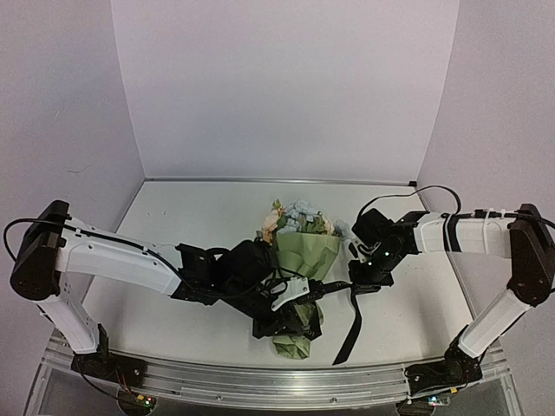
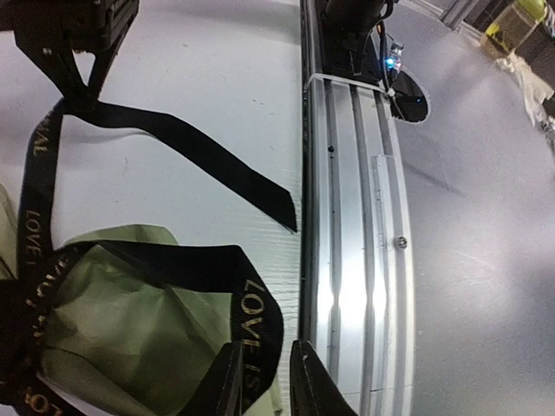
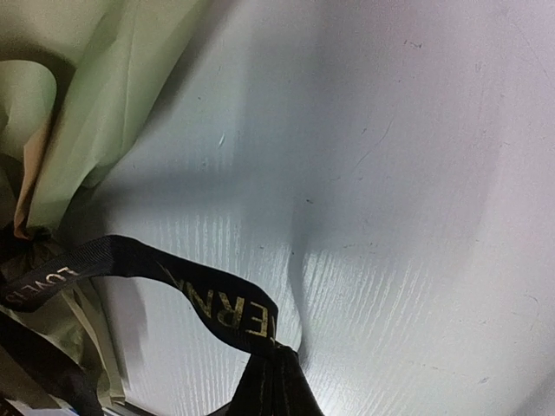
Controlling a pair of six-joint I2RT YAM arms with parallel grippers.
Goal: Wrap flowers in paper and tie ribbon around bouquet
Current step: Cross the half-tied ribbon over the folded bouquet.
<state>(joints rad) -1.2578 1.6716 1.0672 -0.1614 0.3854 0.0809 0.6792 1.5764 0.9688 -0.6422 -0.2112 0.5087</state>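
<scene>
The bouquet (image 1: 305,250) lies in the middle of the table, a green paper (image 1: 312,256) cone with cream and pale blue flowers (image 1: 295,221) at its far end. The black lettered ribbon (image 2: 173,139) loops around the paper (image 2: 113,321). My left gripper (image 1: 293,322) is at the cone's narrow near end. In the left wrist view its jaws (image 2: 267,348) stand slightly apart, with a ribbon loop (image 2: 258,322) passing loosely between them. My right gripper (image 1: 362,276), to the right of the bouquet, is shut on the ribbon (image 3: 212,299), and a tail (image 1: 349,334) hangs towards the table's near edge.
An aluminium rail (image 2: 355,217) runs along the table's near edge, just beside the left fingers. The right arm's base (image 2: 351,30) with a blue light sits on it. White walls (image 1: 277,87) close the table at the back and sides.
</scene>
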